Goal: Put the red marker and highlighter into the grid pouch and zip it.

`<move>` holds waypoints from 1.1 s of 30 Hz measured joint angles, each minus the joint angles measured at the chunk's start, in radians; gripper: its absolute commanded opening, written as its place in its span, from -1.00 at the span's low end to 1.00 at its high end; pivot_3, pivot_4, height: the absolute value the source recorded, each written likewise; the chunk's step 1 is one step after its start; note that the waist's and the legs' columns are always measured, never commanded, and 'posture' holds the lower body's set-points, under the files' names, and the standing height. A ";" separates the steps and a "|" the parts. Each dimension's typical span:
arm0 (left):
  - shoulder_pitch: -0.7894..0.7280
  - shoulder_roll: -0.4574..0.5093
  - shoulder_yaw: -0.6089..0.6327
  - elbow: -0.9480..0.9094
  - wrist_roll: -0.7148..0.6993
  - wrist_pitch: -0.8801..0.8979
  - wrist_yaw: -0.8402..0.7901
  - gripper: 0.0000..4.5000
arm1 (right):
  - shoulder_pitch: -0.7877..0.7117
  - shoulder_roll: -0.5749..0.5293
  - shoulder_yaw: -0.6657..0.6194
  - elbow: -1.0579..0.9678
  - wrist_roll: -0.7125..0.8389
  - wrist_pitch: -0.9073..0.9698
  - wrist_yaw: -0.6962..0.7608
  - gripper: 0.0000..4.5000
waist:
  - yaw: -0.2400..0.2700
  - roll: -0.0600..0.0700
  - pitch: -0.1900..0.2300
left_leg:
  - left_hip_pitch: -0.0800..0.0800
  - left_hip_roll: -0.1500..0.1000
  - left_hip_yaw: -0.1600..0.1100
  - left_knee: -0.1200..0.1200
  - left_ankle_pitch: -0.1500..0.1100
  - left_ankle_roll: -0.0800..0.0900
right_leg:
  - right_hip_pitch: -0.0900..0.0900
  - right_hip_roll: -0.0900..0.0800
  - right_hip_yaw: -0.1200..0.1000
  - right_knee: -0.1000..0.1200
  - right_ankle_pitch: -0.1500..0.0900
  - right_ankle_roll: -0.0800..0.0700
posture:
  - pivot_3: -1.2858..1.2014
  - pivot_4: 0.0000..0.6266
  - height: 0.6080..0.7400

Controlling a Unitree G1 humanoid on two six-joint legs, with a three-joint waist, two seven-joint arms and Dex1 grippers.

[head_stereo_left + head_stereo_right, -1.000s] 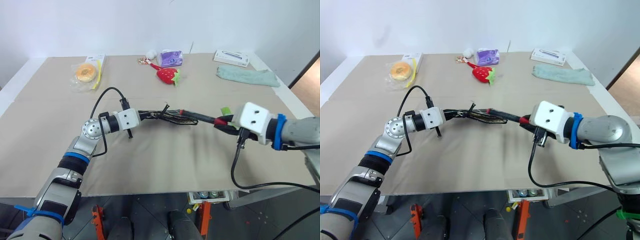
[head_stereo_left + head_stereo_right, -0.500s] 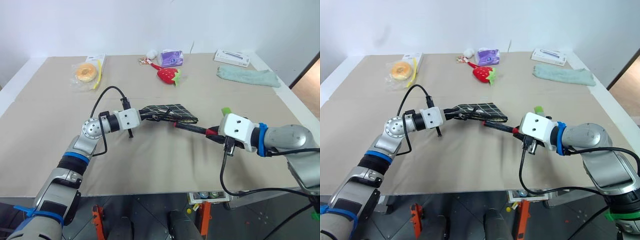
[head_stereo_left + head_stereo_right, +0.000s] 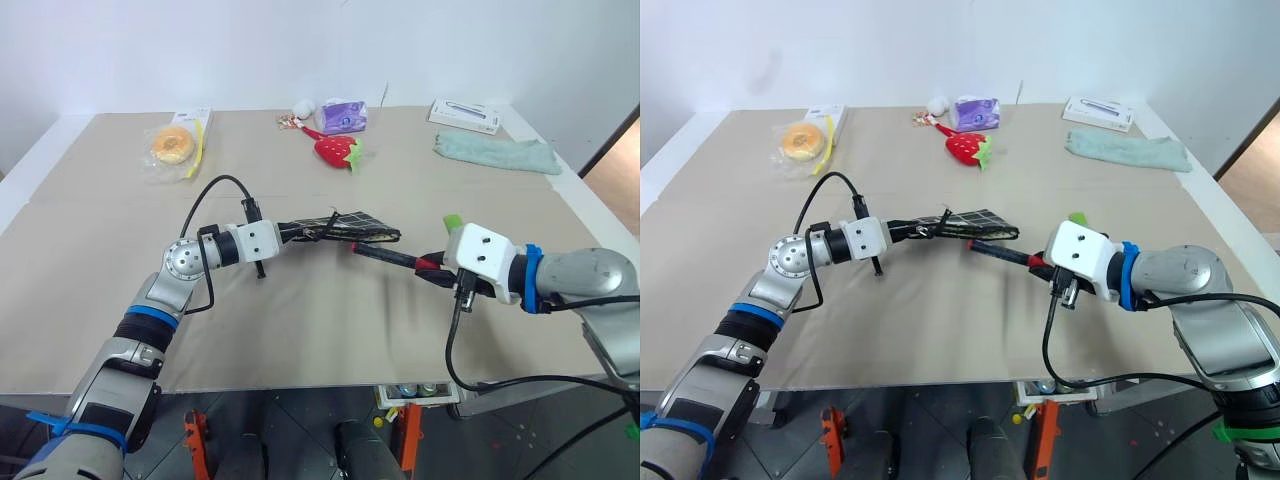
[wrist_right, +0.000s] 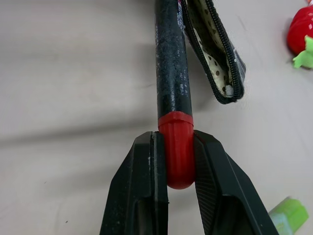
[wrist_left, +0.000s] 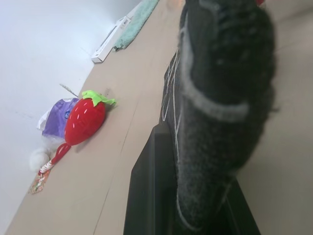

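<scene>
- Our right gripper (image 4: pixel 171 161) has its two black fingers clamped on the red cap end of the red marker (image 4: pixel 172 78), a slim pen-sized thing w/ a black barrel. The barrel runs straight out past the fingertips.
- Our left gripper (image 3: pixel 290 232) has its fingers closed tight on one end of the grid pouch (image 3: pixel 355 227), a flat black fabric pouch w/ a white grid pattern, held up off the tabletop (image 3: pixel 300 330) and reaching toward the right arm.
- Key relation: the marker's long axis points from the right fingers toward the pouch's free end. In the head views the black tip sits just beside that end, a bit below and to its left. In the right wrist view the barrel lies alongside the open zipper edge w/ the dotted lining showing. We can't tell if the tip is inside the mouth or just next to it.
- We judge the next move is a push along the marker's own axis, toward the left arm, w/ the tip nudged over to meet the opening. The right arm does the feeding; the left only holds.
- The highlighter (image 4: pixel 287 215), a short chunky light-green one, lies on the tabletop close by the right gripper, not yet picked up. Zip not yet closed.
- Risk as we see it: the pouch is limp and held by one end, so the mouth may fold away from the tip.
</scene>
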 measured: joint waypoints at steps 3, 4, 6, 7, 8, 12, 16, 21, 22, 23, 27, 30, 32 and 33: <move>0.001 0.000 0.000 0.000 0.003 -0.001 0.001 -1.00 | 0.004 0.000 -0.008 -0.014 0.032 0.019 0.017 -0.80 | 0.000 0.000 0.000 | 0.000 0.000 0.000 0.000 0.000 0.000 | 0.000 0.000 0.000 0.000 0.000 0.000 | 0.03 -0.52 1.00; 0.002 0.001 0.000 0.000 0.005 -0.001 0.001 -1.00 | 0.006 0.000 -0.018 -0.023 0.045 0.025 0.021 -0.80 | 0.000 0.000 0.000 | 0.000 0.000 0.000 0.000 0.000 0.000 | 0.000 0.000 0.000 0.000 0.000 0.000 | 0.03 -0.52 1.00; 0.007 0.001 0.000 0.000 0.007 -0.001 0.001 -1.00 | 0.008 -0.003 -0.029 -0.033 0.055 0.030 0.029 -0.80 | 0.000 0.000 0.000 | 0.000 0.000 0.000 0.000 0.000 0.000 | 0.000 0.000 0.000 0.000 0.000 0.000 | 0.03 -0.52 1.00; 0.009 0.001 0.000 0.000 0.007 -0.001 0.001 -1.00 | 0.008 -0.005 -0.029 -0.034 0.055 0.031 0.032 -0.80 | 0.000 0.000 0.000 | 0.000 0.000 0.000 0.000 0.000 0.000 | 0.000 0.000 0.000 0.000 0.000 0.000 | 0.03 -0.52 1.00; 0.010 0.001 0.000 0.000 0.007 -0.001 0.001 -1.00 | 0.011 -0.006 -0.029 -0.034 0.055 0.031 0.034 -0.80 | 0.000 0.000 0.000 | 0.000 0.000 0.000 0.000 0.000 0.000 | 0.000 0.000 0.000 0.000 0.000 0.000 | 0.03 -0.52 1.00; 0.011 0.001 0.000 0.000 0.008 -0.001 0.002 -1.00 | 0.014 -0.007 -0.029 -0.031 0.046 0.029 0.033 -0.80 | 0.000 0.000 0.000 | 0.000 0.000 0.000 0.000 0.000 0.000 | 0.000 0.000 0.000 0.000 0.000 0.000 | 0.03 -0.52 1.00; 0.011 0.001 0.000 0.000 0.008 -0.001 0.003 -1.00 | 0.014 -0.007 -0.028 -0.025 0.027 0.025 0.022 -0.80 | 0.000 0.000 0.000 | 0.000 0.000 0.000 0.000 0.000 0.000 | 0.000 0.000 0.000 0.000 0.000 0.000 | 0.03 -0.52 1.00; 0.011 0.001 0.000 -0.001 0.008 -0.001 0.004 -1.00 | 0.012 -0.006 -0.024 0.004 -0.001 0.009 0.009 -0.80 | 0.000 0.000 0.000 | 0.000 0.000 0.000 0.000 0.000 0.000 | 0.000 0.000 0.000 0.000 0.000 0.000 | 0.03 -0.52 1.00; 0.011 0.001 0.000 -0.002 0.008 -0.001 0.004 -1.00 | 0.011 -0.006 -0.023 0.006 -0.006 0.005 0.008 -0.80 | 0.000 0.000 0.000 | 0.000 0.000 0.000 0.000 0.000 0.000 | 0.000 0.000 0.000 0.000 0.000 0.000 | 0.03 -0.52 1.00; 0.011 0.001 0.000 -0.004 0.008 -0.001 0.004 -1.00 | 0.010 -0.005 -0.020 0.011 -0.011 0.001 0.006 -0.80 | 0.000 0.000 0.000 | 0.000 0.000 0.000 0.000 0.000 0.000 | 0.000 0.000 0.000 0.000 0.000 0.000 | 0.03 -0.52 1.00; 0.011 0.001 0.000 -0.013 0.008 0.000 0.004 -1.00 | 0.001 0.005 0.000 0.016 -0.030 -0.006 -0.003 -0.80 | 0.000 0.000 0.000 | 0.000 0.000 0.000 0.000 0.000 0.000 | 0.000 0.000 0.000 0.000 0.000 0.000 | 0.03 -0.52 1.00; 0.013 0.000 0.000 -0.023 0.008 0.002 0.004 -1.00 | -0.018 0.023 0.024 0.027 -0.045 -0.007 -0.006 -0.80 | 0.000 0.000 0.000 | 0.000 0.000 0.000 0.000 0.000 0.000 | 0.000 0.000 0.000 0.000 0.000 0.000 | 0.03 -0.52 1.00; 0.017 -0.003 -0.001 -0.038 0.007 0.005 0.001 -1.00 | -0.043 0.042 0.047 0.033 -0.062 -0.007 -0.014 -0.80 | -0.001 0.000 0.000 | 0.000 0.000 0.000 0.000 0.000 0.000 | 0.000 0.000 0.000 0.000 0.000 0.000 | 0.03 -0.52 1.00; 0.020 -0.004 -0.002 -0.045 0.006 0.008 -0.001 -1.00 | -0.053 0.053 0.057 0.033 -0.067 -0.007 -0.018 -0.80 | -0.001 0.000 0.000 | 0.000 0.000 0.000 0.000 0.000 0.000 | 0.000 0.000 0.000 0.000 0.000 0.000 | 0.03 -0.52 1.00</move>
